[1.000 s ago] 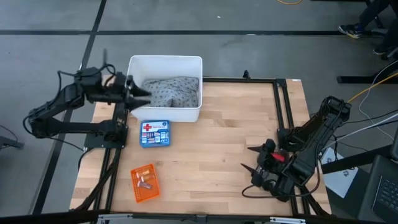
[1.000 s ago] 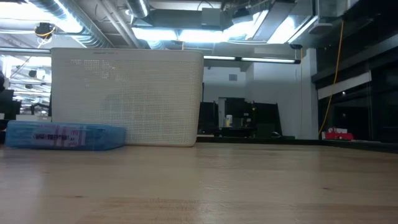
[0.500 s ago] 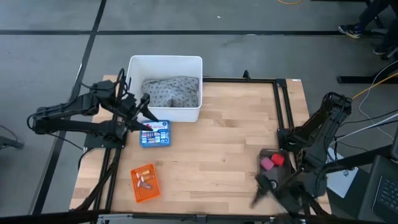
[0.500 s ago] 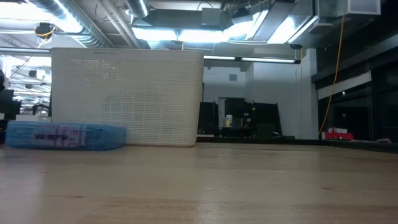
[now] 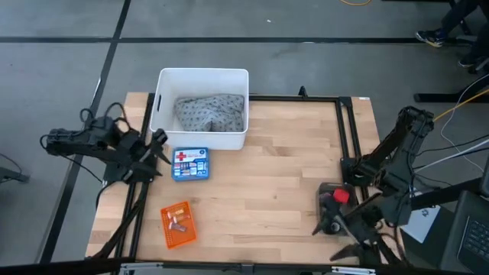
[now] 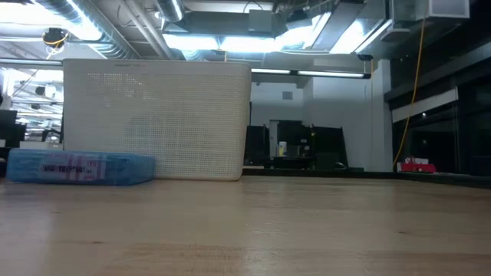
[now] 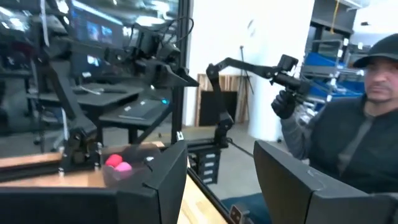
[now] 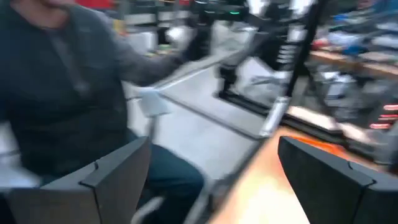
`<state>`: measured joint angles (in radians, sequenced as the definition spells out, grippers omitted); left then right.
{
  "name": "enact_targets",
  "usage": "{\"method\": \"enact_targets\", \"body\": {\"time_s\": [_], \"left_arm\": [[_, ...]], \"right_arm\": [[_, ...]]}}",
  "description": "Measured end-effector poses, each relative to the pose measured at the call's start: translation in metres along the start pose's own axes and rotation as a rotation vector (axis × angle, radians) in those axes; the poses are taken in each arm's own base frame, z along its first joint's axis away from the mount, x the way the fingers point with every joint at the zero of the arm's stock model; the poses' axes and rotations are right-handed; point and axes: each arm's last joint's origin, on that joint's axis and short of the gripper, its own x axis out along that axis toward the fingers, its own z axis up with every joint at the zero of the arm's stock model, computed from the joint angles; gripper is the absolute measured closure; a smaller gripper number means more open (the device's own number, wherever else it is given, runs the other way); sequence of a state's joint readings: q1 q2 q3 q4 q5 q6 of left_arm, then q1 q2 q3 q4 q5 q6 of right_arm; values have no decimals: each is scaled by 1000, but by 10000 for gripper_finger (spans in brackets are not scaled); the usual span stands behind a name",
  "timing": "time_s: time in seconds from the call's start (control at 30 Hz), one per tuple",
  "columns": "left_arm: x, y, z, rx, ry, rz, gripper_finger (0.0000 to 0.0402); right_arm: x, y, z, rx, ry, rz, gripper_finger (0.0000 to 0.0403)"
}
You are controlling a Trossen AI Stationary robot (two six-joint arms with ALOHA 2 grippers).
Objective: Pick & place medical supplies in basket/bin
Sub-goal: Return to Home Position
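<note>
Two arms, and nothing in either set of jaws, so here's how it lies.

The left gripper (image 5: 156,145) hangs over the left edge of the light wooden surface (image 5: 283,168). Its jaws are spread and empty, just beside the near-left corner of the large white rectangular plastic tub (image 5: 163,99). The grey dotted soft pack (image 5: 211,113) is crumpled inside that tub, on the far side of the tub wall from those jaws.

A flat blue first-aid box (image 5: 190,163) lies on the wood just beside the tub. Its long side runs across the surface, and the left arm is clearly the nearer one. The small flat orange perforated basket (image 5: 170,233) sits near the front-left with tiny tan pieces (image 5: 177,221) in it.

Over on the right, the right gripper (image 5: 330,237) is at the front edge, jaws wide apart and holding nothing. It's just beside the small dark smoky translucent tray (image 5: 327,189), which holds the red and pink rolls (image 5: 336,197). I can't make out a black one.

My read: the first-aid box is still not in a bin, so there's more to come than only tucking the arms away. What matters is that both sets of jaws are already clear of the tub and tray rims.

The room has a grey concrete floor, ceiling ducts and strip lights. A person in a dark top (image 7: 348,143) is seated past the surface.
</note>
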<state>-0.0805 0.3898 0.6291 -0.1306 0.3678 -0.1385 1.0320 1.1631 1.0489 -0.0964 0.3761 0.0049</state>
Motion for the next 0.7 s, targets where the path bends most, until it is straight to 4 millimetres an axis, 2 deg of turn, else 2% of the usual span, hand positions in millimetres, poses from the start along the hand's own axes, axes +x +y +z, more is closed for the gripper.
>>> {"method": "enact_targets", "body": {"time_s": [0.17, 0.23, 0.37, 0.57, 0.7], "left_arm": [[1, -3, -17, 44, 5, 33, 219], [2, -5, -23, 58, -9, 36, 219], [-3, -7, -37, 95, -39, 52, 219], [-14, -7, -68, 83, -85, 63, 219], [-23, -7, -80, 75, -104, 74, 219]], "right_arm": [[-2, 0, -6, -32, -38, 323, 50], [-4, -2, -16, -27, -27, 366, 50], [-20, -13, -39, 71, -23, 241, 50], [-55, -26, -74, 128, -89, 191, 50], [-69, -33, -92, 151, -78, 123, 50]]}}
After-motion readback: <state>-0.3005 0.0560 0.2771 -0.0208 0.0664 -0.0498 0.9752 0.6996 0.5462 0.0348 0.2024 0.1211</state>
